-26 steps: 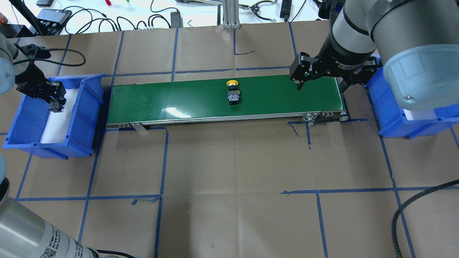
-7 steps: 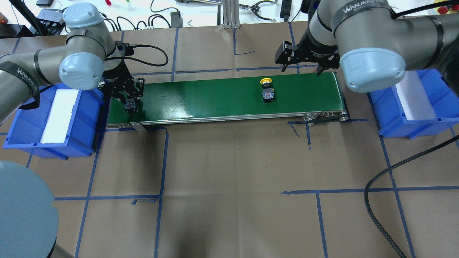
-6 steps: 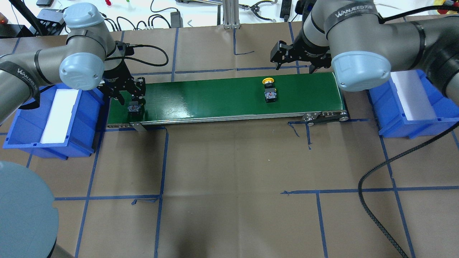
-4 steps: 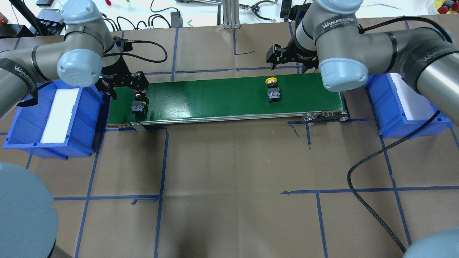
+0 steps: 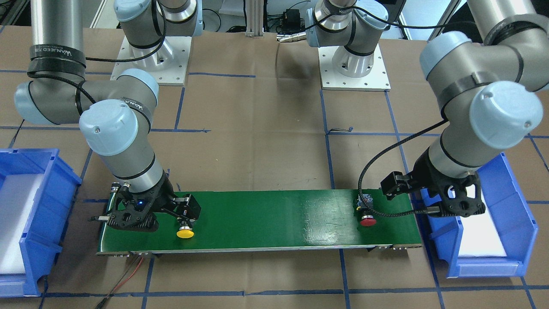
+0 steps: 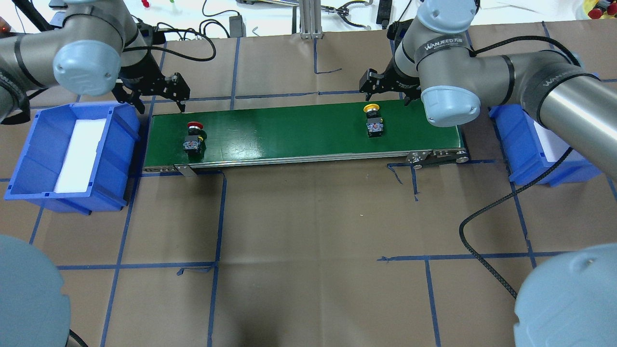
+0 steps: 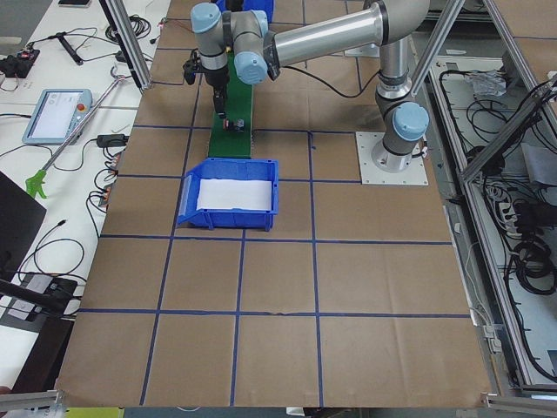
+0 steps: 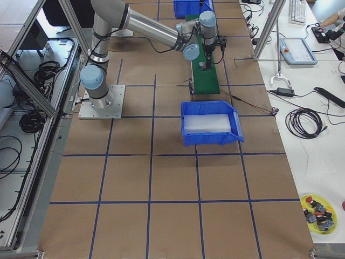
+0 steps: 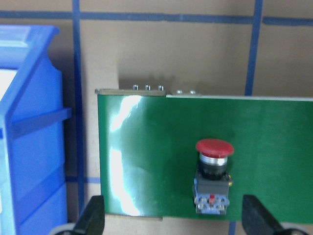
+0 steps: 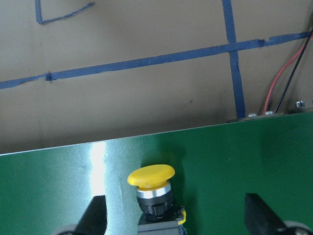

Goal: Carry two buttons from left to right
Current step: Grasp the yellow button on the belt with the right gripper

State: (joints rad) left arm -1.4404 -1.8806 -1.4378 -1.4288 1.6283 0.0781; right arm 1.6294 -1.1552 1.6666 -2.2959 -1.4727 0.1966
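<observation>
Buttons lie on their sides on the green belt (image 6: 289,127), well apart, each loose and touched by nothing. The red button (image 9: 212,176) rests near the belt's end by the left gripper (image 6: 163,108), whose fingers (image 9: 93,219) are spread wide with nothing held. In the left wrist view it sits between the two fingertips, nearer the one on that view's right and apart from both, its cap pointing away from the fingers. A blue bin (image 6: 120,144) stands just outside the other finger, beside the belt's end. The yellow button (image 10: 152,196) lies toward the belt's other end, framed by the right gripper (image 6: 384,95), its fingers (image 10: 258,214) likewise held wide apart and empty. It sits between those tips, somewhat nearer the one on the wrist view's left, cap pointing away from them. Both pairs of fingers seem to hang above the belt rather than on it, though their height is hard to judge. A second blue bin (image 6: 520,164) stands beyond the belt's end, past the right fingers.
</observation>
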